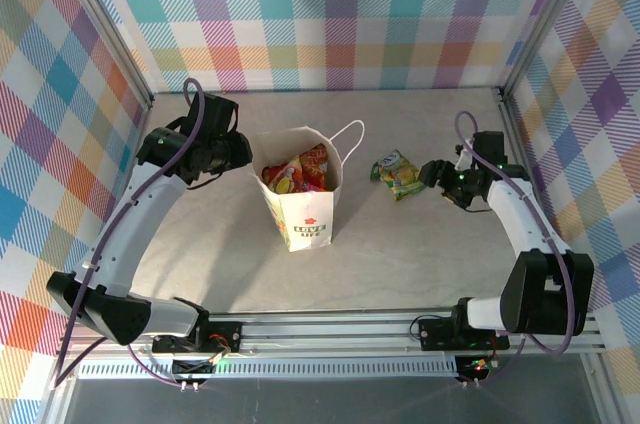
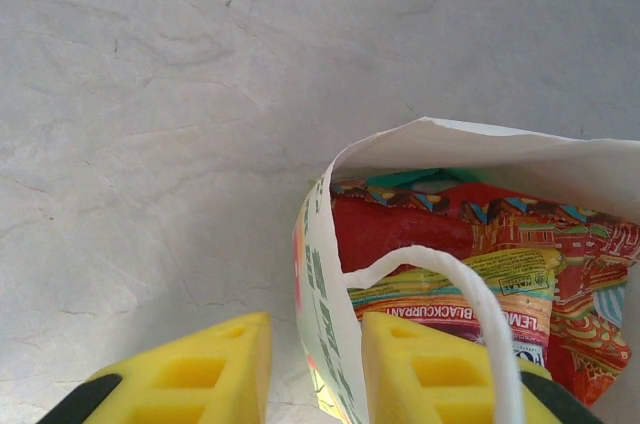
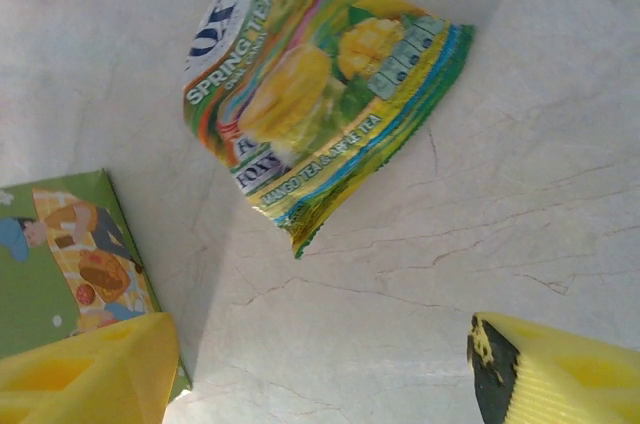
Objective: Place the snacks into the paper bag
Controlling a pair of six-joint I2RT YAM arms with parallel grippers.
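Green-yellow packet lies to the right of the paper bag, just ahead of my open right gripper, long axis slanted between the jaws.

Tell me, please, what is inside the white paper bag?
A large red foil packet and other colourful packets crowd the mouth of the paper bag; anything beneath them is covered.

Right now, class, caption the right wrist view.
Open right gripper faces the green-yellow packet lying flat on the table.
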